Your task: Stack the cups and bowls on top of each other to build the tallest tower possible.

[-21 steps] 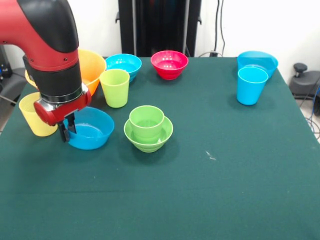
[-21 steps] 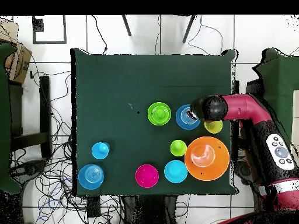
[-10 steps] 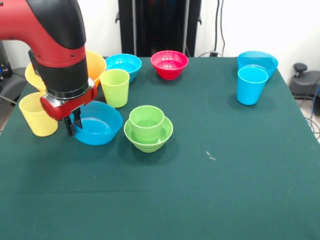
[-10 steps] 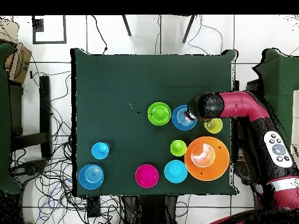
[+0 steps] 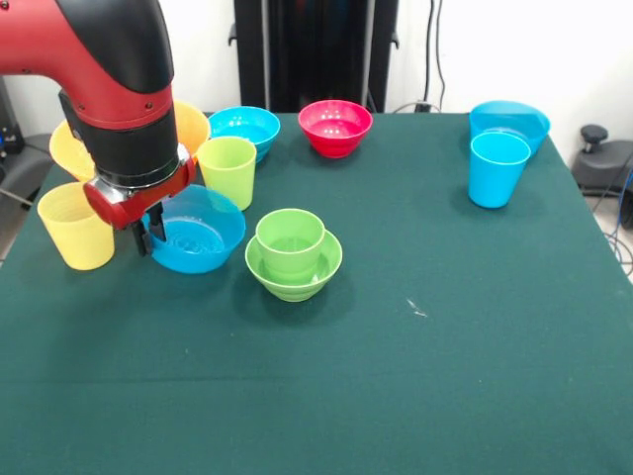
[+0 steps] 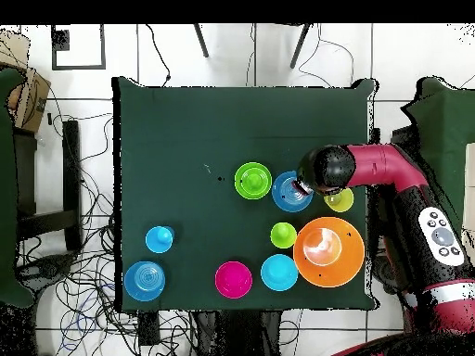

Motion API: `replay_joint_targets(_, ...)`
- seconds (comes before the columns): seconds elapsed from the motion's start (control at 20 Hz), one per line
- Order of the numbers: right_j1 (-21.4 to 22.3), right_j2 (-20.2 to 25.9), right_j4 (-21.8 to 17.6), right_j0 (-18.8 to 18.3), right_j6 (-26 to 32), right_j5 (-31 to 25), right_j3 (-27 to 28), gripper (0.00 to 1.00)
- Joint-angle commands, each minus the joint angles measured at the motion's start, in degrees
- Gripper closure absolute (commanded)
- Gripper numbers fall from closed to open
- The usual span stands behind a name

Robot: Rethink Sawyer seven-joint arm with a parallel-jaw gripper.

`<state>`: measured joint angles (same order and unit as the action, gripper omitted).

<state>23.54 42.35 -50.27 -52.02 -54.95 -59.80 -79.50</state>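
- Front view: a dark green cloth-covered table (image 5: 445, 327) stands before a white wall and a black upright column (image 5: 316, 49).
- The red and black arm (image 5: 109, 69) comes down at about 9 o'clock; its gripper (image 5: 150, 234) is closed on the rim of a small round blue plastic bowl (image 5: 198, 230), which sits tilted with its mouth turned toward the camera.
- Just at 3 o'clock of that bowl is the tower: a green stepped plastic cup (image 5: 290, 240) nested in a small green plastic bowl (image 5: 294, 265).
- At 9 o'clock of the gripper stands a pale yellow tapered plastic cup (image 5: 75, 226); a yellow-green plastic cup (image 5: 227, 172) stands just behind the held bowl.
- Along the far edge: a very large yellow-orange plastic bowl (image 5: 193, 124) partly behind the arm, a second blue plastic bowl (image 5: 244, 127), a red plastic bowl (image 5: 335, 126).
- At 2 o'clock a sky blue plastic cup (image 5: 497, 168) stands before a wide shallow blue bowl (image 5: 509, 121).
- Overhead view: the arm (image 6: 390, 171) enters from 3 o'clock, and the held bowl (image 6: 289, 193) is just beside the tower (image 6: 252, 180).
- The orange bowl (image 6: 328, 251) lies at 5 o'clock of the tower; the sky blue cup (image 6: 160, 239) is well apart at 8 o'clock.
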Motion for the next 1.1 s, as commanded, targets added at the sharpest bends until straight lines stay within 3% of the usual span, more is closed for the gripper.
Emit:
replay_joint_targets(0.05,-0.3,-3.1,0.5,1.6,11.7,-6.0,1.0,1.0)
replay_joint_targets(0.35,-0.6,-2.6,0.9,1.0,12.0,-7.1,1.0,1.0)
replay_joint_targets(1.1,-1.2,-2.0,7.4,1.8,10.1,-15.6,1.3,1.0)
